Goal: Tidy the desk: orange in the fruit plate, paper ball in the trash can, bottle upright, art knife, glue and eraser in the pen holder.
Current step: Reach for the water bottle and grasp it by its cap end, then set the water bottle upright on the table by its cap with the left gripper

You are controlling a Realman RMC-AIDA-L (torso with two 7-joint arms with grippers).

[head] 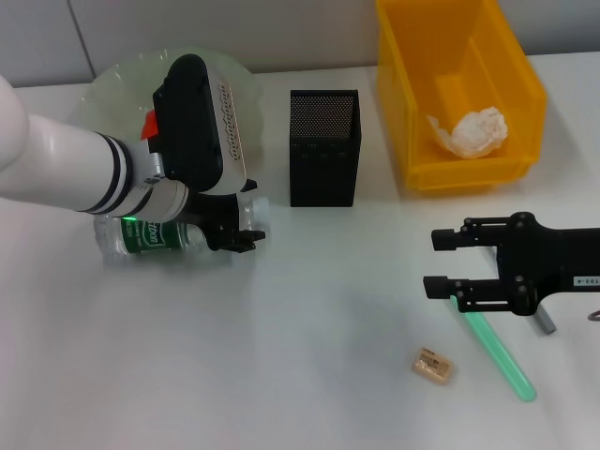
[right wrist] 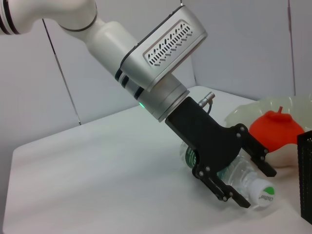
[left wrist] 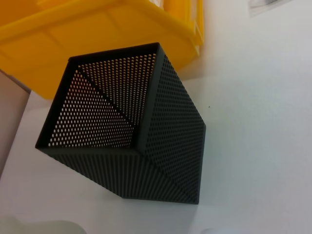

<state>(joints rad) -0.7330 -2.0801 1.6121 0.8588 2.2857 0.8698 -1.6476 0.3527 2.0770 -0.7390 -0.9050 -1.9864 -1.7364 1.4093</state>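
A clear bottle (head: 141,239) with a green label lies on its side at the table's left. My left gripper (head: 239,230) is down on it, its jaws open around the bottle (right wrist: 239,168) near the white cap (right wrist: 263,195). An orange (right wrist: 275,129) sits in the pale green fruit plate (head: 112,84) behind that arm. The paper ball (head: 478,131) rests in the yellow bin (head: 525,103). The black mesh pen holder (head: 324,147) stands mid-table and looks empty in the left wrist view (left wrist: 146,136). My right gripper (head: 439,262) is open over the green art knife (head: 497,356), with the eraser (head: 433,366) nearby.
A grey stick-like object (head: 546,323) pokes out beside the right gripper; what it is I cannot tell. The yellow bin (left wrist: 97,39) stands close beside the pen holder. White tabletop (head: 309,328) stretches between the two arms.
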